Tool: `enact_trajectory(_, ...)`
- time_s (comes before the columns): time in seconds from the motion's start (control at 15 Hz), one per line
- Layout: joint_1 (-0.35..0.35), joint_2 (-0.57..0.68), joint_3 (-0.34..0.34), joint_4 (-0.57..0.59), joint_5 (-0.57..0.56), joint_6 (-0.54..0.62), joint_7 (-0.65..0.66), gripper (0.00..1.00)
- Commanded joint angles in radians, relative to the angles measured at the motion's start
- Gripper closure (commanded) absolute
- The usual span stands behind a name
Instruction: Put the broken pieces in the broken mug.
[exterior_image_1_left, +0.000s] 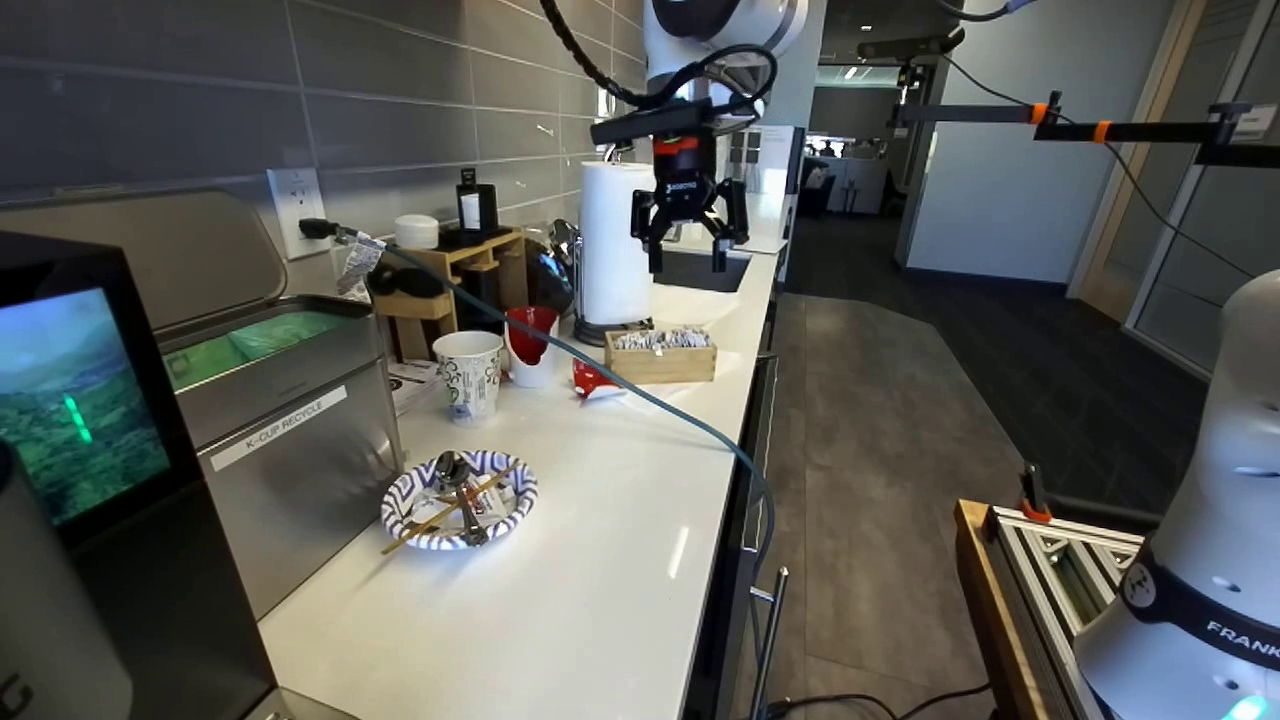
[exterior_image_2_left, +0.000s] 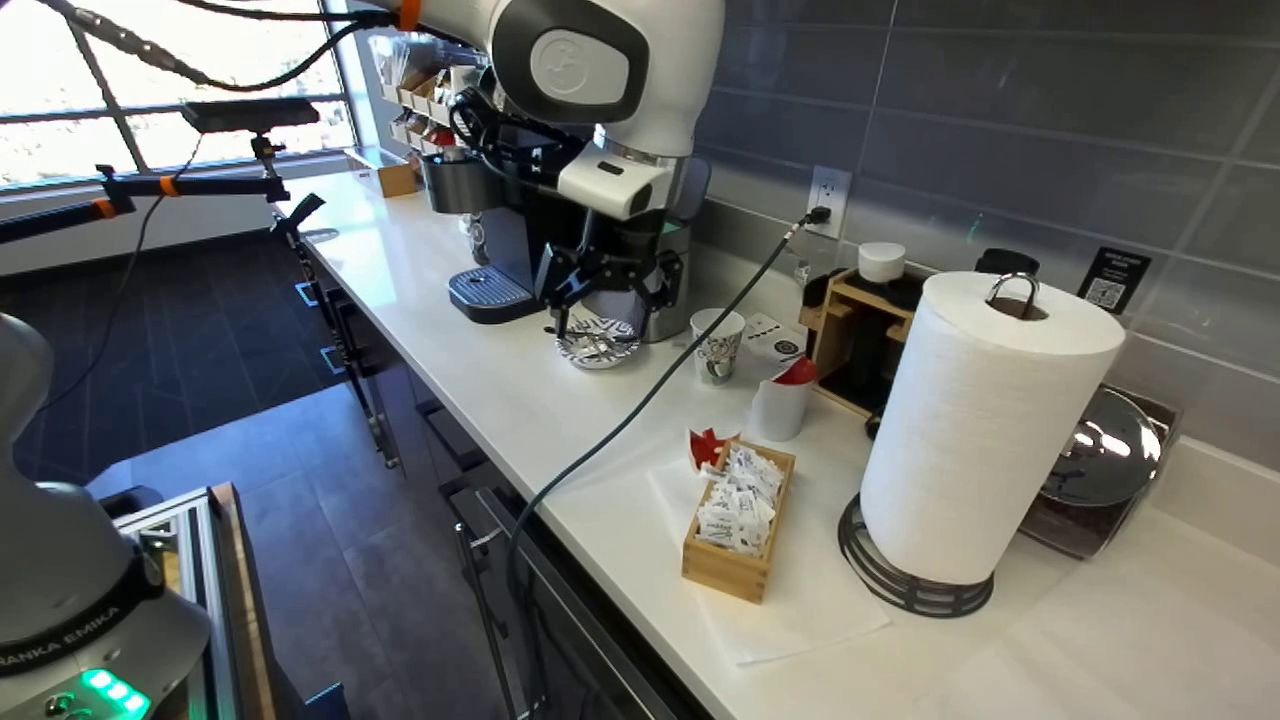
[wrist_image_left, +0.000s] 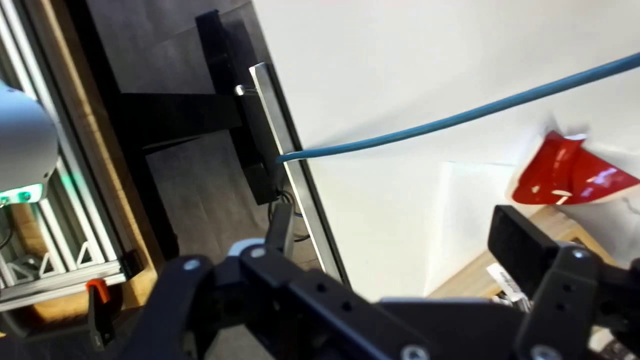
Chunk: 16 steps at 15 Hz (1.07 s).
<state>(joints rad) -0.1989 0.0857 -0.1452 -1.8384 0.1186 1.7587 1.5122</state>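
The broken mug (exterior_image_1_left: 533, 370) is white outside and red inside with a jagged rim. It stands upright on the counter and also shows in an exterior view (exterior_image_2_left: 780, 408). A glossy red broken piece (exterior_image_1_left: 590, 378) lies on the counter beside it, near a wooden box; it shows in an exterior view (exterior_image_2_left: 706, 449) and at the right of the wrist view (wrist_image_left: 560, 172). No other shard shows clearly. My gripper (exterior_image_1_left: 687, 262) is open with nothing between its fingers, held well above the counter, pointing down. It also shows in an exterior view (exterior_image_2_left: 602, 322) and the wrist view (wrist_image_left: 395, 230).
A blue cable (exterior_image_1_left: 660, 403) runs raised across the counter. A wooden box of packets (exterior_image_1_left: 660, 362), a paper towel roll (exterior_image_2_left: 985, 430), a paper cup (exterior_image_1_left: 469, 375) and a patterned bowl holding utensils (exterior_image_1_left: 520, 505) stand around. A metal recycle bin (exterior_image_1_left: 300, 490) is by the wall.
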Motion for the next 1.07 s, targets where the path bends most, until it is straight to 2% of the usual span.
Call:
enact_trajectory(0.0,0.065,0.000,0.010,-0.029,-0.061,0.153,0.226,0.00)
enact_trajectory(0.2,0.104,0.001,0.019,-0.082,-0.156,0.250,0.413,0.00)
enact_trajectory(0.27,0.111,-0.001,0.021,-0.113,-0.177,0.296,0.431,0.00)
enact_trajectory(0.67,0.113,0.015,0.010,-0.310,-0.267,0.667,0.398,0.00)
enact_trajectory(0.73,0.103,0.029,0.010,-0.311,-0.212,0.660,0.362,0.00)
enact_trajectory(0.8,0.115,0.026,0.011,-0.276,-0.236,0.617,0.385,0.00)
enact_trajectory(1.0,0.109,0.036,0.004,-0.296,-0.231,0.636,0.372,0.00)
